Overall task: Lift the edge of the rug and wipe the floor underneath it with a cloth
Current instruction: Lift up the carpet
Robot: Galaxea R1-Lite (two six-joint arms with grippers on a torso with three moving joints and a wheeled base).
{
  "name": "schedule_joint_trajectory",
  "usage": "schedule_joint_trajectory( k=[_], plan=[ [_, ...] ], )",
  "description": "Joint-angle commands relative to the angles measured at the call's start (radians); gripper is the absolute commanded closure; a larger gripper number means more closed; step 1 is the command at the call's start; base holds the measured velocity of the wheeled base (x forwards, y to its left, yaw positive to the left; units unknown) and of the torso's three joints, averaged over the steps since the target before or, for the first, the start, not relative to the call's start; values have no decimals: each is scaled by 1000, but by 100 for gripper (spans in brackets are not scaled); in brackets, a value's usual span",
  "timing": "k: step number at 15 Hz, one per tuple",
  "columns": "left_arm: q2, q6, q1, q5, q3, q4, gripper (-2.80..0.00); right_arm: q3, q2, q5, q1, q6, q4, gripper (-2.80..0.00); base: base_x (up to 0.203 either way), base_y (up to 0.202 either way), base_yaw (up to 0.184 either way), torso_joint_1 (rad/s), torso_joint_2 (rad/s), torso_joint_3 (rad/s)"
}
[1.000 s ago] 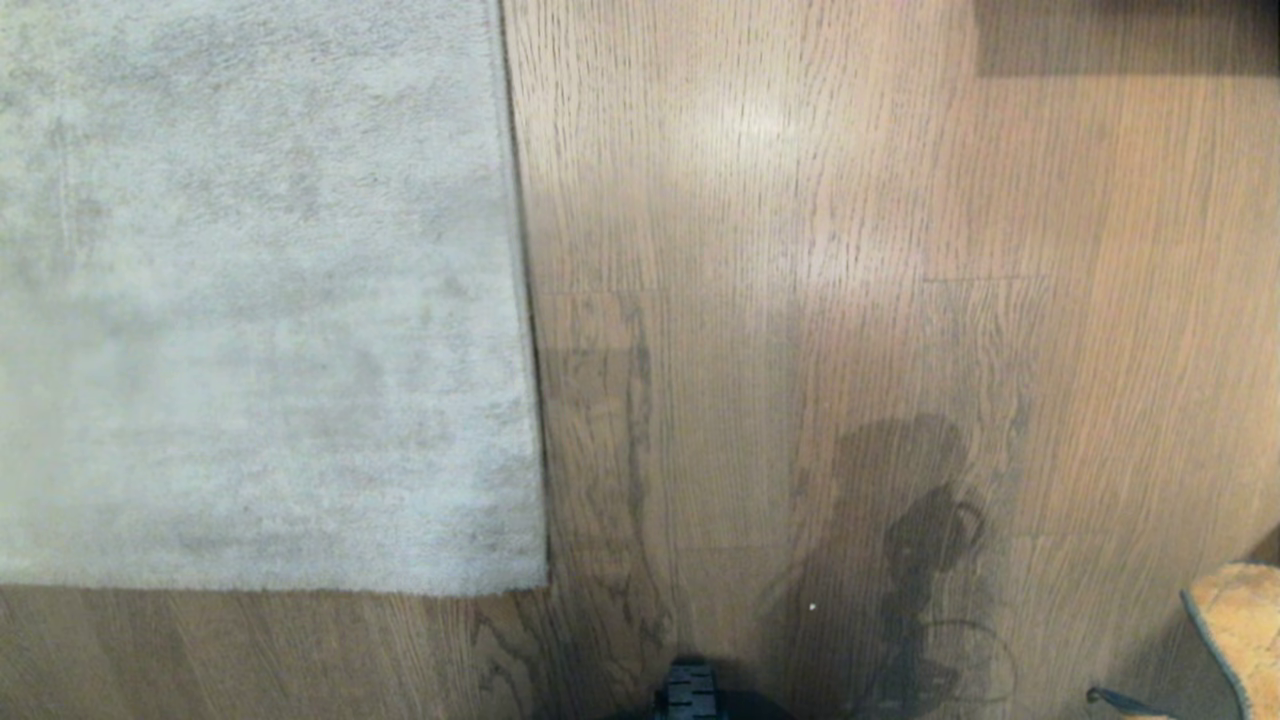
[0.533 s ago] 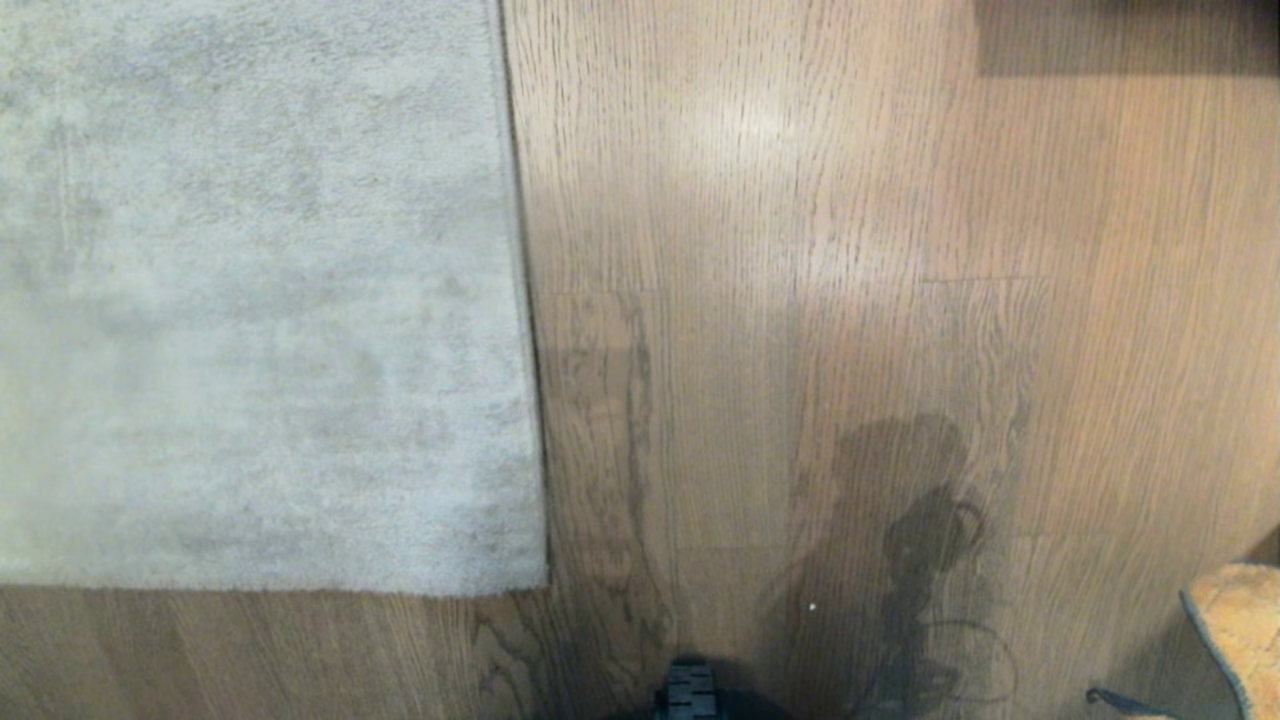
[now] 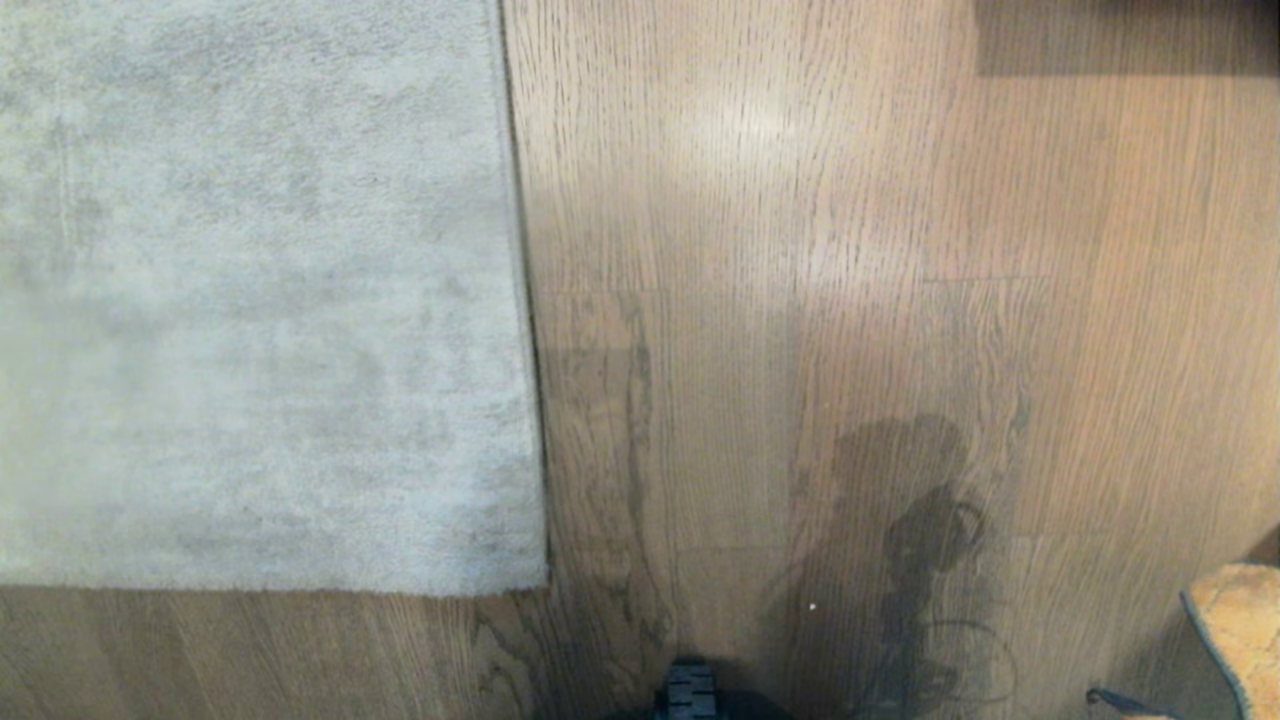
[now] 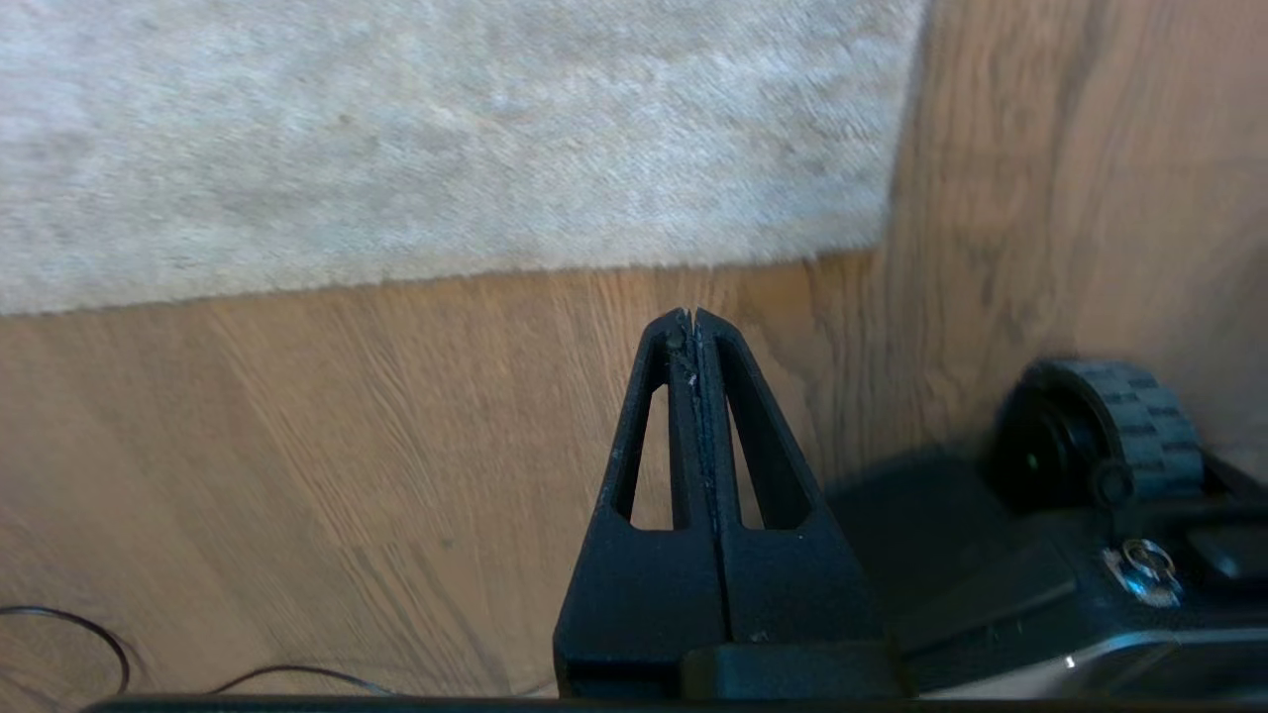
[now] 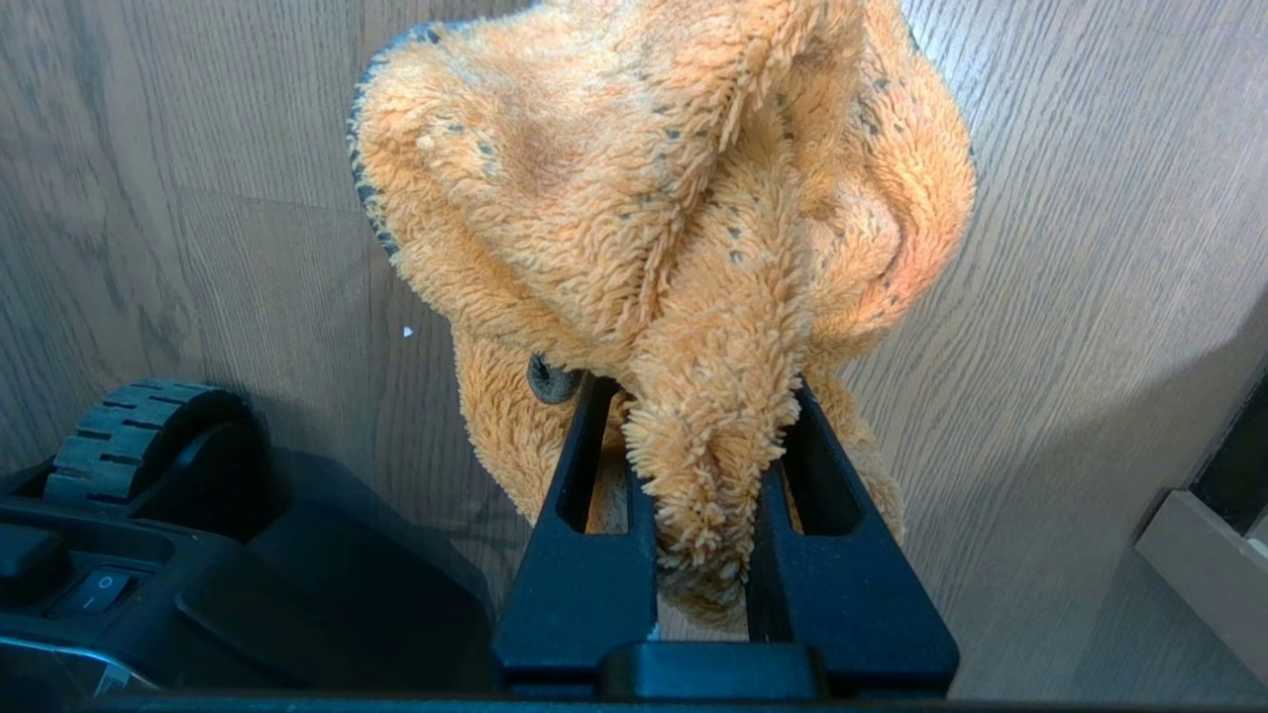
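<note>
Brown plank floor (image 3: pixel 800 250) is covered at the left by a flat grey rug (image 3: pixel 250 300); the left gripper (image 4: pixel 693 322) is pressed together — empty — while the cloth (image 5: pixel 674 228) is clamped in the right gripper (image 5: pixel 698 436).

thin black cable (image 4: pixel 69 634): looped on the wood, near the picture's lower corner
pale grey ledge (image 5: pixel 1194 569): at the frame's edge, beside the planks

Soft overhead light; glare patch on the floor (image 3: pixel 740 125) upper-mid, robot's shadow lower right, left wrist view motion-blurred at edges.
</note>
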State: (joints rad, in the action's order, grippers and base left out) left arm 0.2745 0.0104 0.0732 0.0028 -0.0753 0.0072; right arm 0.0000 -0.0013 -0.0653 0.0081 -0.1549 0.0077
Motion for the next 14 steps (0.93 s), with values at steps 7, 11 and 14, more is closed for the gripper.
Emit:
schedule_joint_trajectory(
  k=[7, 11, 14],
  plan=[
    [127, -1, 37, -1, -1, -3, 0, 0, 1, -1, 1, -2, 0, 0, 0, 0, 0, 0, 0, 0],
    [226, -1, 35, -23, -4, -23, 0, 0, 1, -1, 1, -2, 0, 0, 0, 0, 0, 0, 0, 0],
    [300, -1, 33, -90, -6, -33, 0, 0, 1, -1, 1, -2, 0, 0, 0, 0, 0, 0, 0, 0]
  ],
)
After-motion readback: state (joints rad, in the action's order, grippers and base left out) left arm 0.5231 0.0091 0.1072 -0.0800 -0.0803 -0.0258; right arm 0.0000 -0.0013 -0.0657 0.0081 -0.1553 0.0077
